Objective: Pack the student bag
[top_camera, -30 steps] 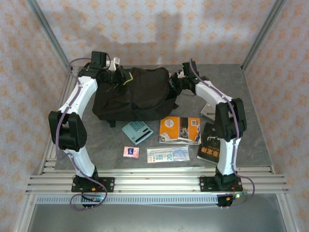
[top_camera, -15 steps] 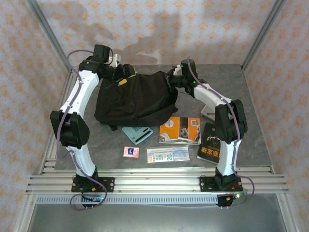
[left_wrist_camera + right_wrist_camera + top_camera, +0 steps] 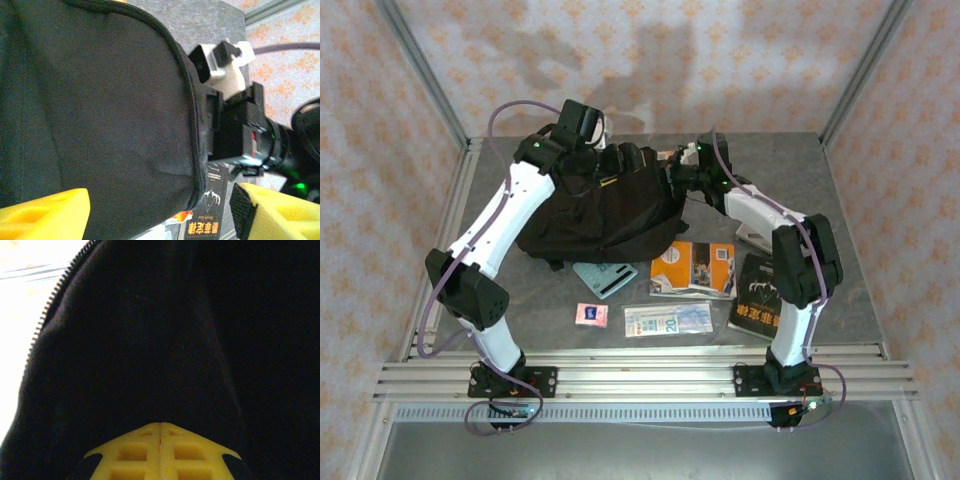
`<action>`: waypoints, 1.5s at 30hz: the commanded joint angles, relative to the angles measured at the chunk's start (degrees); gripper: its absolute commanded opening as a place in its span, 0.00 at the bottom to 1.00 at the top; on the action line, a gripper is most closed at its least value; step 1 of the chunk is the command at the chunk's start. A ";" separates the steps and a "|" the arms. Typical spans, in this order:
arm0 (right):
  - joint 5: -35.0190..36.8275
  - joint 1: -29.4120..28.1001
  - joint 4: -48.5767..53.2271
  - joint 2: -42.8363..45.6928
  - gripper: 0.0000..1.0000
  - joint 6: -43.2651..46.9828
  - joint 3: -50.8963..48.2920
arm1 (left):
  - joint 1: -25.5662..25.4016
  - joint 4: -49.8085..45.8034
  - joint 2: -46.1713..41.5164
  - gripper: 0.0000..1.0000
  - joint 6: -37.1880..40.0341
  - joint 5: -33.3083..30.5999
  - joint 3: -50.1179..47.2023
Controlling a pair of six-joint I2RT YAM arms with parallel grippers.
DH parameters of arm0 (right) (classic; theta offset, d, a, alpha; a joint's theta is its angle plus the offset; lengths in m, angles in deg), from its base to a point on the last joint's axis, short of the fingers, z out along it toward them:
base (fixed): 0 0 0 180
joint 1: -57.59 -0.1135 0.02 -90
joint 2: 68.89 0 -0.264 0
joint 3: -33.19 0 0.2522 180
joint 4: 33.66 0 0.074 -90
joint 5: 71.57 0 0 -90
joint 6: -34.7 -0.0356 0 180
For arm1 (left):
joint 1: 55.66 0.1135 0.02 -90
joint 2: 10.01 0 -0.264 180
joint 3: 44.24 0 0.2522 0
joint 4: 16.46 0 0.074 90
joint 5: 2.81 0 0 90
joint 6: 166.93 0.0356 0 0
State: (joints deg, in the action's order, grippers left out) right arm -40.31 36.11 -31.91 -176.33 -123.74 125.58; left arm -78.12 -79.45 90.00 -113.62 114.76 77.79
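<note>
Student bag [image 3: 605, 205] between spread left pincer [image 3: 160, 212] fingers [image 3: 45, 212]

The student bag [image 3: 605, 210] is plain black, dark between the bright yellow left fingers [image 3: 45, 212] and just beyond the tips of the equally yellow right fingers [image 3: 135, 452], where its zip [image 3: 45, 315] shows pale silvery teeth. Past the left fingers' tips lies a black book [image 3: 205, 220] with a white emblem and orange lettering. On the base side of both pairs of fingers, the mottled grey worktop [image 3: 790, 170] carries a light blue calculator [image 3: 605, 275], an orange booklet [image 3: 692, 267], a pink packet [image 3: 591, 314] and a pale blue-green note [image 3: 667, 320], under pale pink walls [image 3: 720, 60] dotted with orange flowers.
</note>
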 commanded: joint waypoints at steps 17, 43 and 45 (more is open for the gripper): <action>-1.37 -2.88 -7.85 2.39 0.00 -1.56 -1.57 | 0.06 -2.02 8.96 0.73 -3.22 1.92 8.89; 26.03 -3.09 36.69 18.39 0.31 27.91 0.06 | 1.16 -9.92 11.26 0.00 -4.25 -5.47 16.47; 27.47 -3.52 38.08 22.86 0.35 29.05 -4.04 | 1.83 -10.57 11.31 0.00 -4.65 -4.95 16.45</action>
State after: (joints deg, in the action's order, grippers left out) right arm -20.16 33.23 -2.16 -160.41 -100.84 124.64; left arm -77.35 -87.60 103.72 -116.72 111.09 92.70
